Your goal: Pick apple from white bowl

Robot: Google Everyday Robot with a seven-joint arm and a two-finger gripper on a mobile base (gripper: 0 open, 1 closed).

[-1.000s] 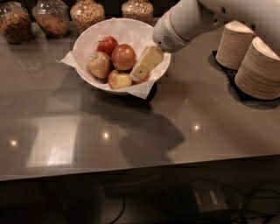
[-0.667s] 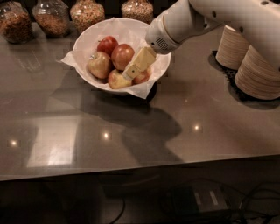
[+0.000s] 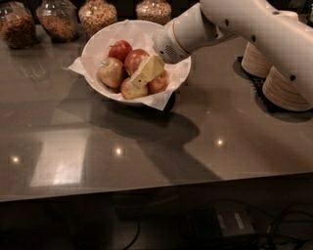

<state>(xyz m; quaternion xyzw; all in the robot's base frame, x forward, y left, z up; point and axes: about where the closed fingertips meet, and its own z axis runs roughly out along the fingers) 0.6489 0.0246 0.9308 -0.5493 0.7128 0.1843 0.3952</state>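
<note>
While the pincer (image 3: 141, 79) hangs inside the white bowl (image 3: 98, 41) on the surface (image 3: 146, 161), right by the apple (image 3: 134, 58), its spread cannot be told; the reach seems nearly done; next, probably a sure grip and a straight lift.

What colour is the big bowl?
The bowl is white in the camera view; the gripper reaches into it.

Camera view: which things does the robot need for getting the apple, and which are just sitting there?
Needed:
apple
white bowl
tool, low over the fruit in the white bowl

Just sitting there:
jars
beige bowl stacks
other apples
</note>
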